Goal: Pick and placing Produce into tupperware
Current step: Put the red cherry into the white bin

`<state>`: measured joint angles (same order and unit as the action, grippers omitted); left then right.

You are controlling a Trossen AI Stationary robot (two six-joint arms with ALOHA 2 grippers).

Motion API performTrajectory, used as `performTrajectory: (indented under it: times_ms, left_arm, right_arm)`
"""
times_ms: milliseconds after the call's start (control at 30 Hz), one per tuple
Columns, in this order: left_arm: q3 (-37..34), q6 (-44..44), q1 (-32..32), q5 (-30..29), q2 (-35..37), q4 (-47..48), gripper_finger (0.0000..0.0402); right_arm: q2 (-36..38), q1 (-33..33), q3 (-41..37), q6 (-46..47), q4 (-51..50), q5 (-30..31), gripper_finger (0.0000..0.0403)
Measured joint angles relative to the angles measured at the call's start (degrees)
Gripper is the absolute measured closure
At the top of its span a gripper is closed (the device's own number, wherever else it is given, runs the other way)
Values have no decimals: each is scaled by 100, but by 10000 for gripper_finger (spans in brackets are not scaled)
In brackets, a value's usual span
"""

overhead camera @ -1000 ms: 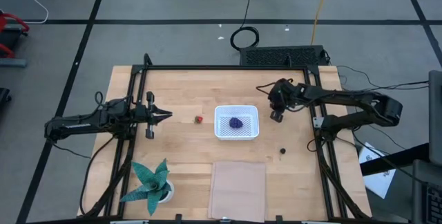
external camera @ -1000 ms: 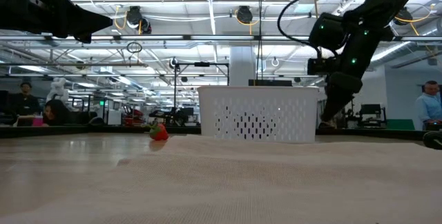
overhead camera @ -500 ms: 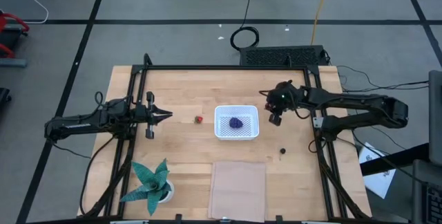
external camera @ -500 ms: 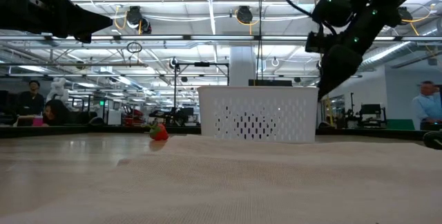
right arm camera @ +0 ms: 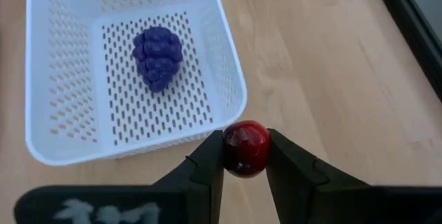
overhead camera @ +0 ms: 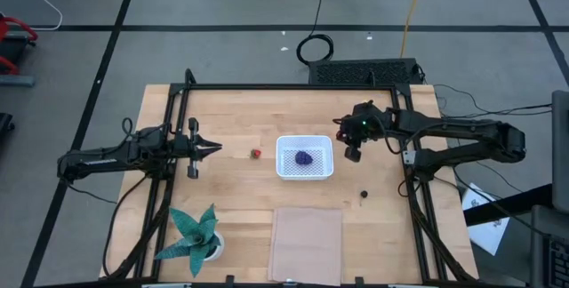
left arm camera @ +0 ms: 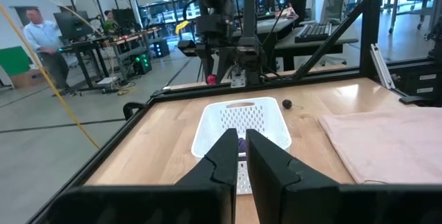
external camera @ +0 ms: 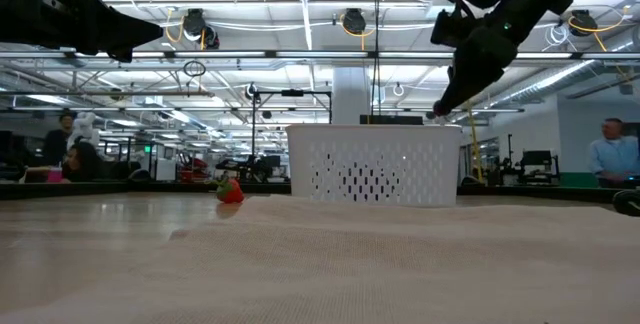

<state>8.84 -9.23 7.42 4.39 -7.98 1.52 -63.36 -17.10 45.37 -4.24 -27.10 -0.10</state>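
Observation:
The white tupperware [overhead camera: 304, 169] sits mid-table with the purple lump [overhead camera: 304, 157] lying on its perforated bottom [right arm camera: 157, 57]. The small red piece [overhead camera: 255, 154] lies on the wood to its left, showing also in the low view [external camera: 230, 191]. One dark ball [overhead camera: 364, 194] rests on the table near the right edge. My right gripper [overhead camera: 352, 150] hovers just right of the tupperware's right wall [right arm camera: 231, 79], shut on the other dark reddish ball. My left gripper [overhead camera: 213, 148] waits shut, left of the red piece, pointing at the tupperware [left arm camera: 242, 124]. My right gripper pinches the dark reddish ball [right arm camera: 246, 144] between its two fingertips [right arm camera: 207, 165], one on each side of it. The fingers come from above, slanting down toward the table's left. The ball is lifted clear of the table, beside the tupperware's right wall.
A teal spiky potted plant [overhead camera: 196, 235] stands at the near left corner. A flat pinkish rectangle [overhead camera: 306, 242] lies near the front edge, below the tupperware. A black frame [overhead camera: 267, 88] borders the table. People show in the room beyond.
My right gripper has risen from table height to above the tupperware's rim level, staying just right of the tupperware and carrying the dark ball up with it. The left arm has kept still.

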Motion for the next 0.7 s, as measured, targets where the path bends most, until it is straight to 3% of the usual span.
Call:
performTrajectory:
  times_ms: [433, 700]
  left_arm:
    - [0, 9, 0, 0, 0, 2, 369]
    - [0, 9, 0, -1, -1, 6, 369]
  right_arm:
    - [356, -2, 12, -145, -35, -66, 321]
    - [632, 263, 12, -155, 697, -789, 321]
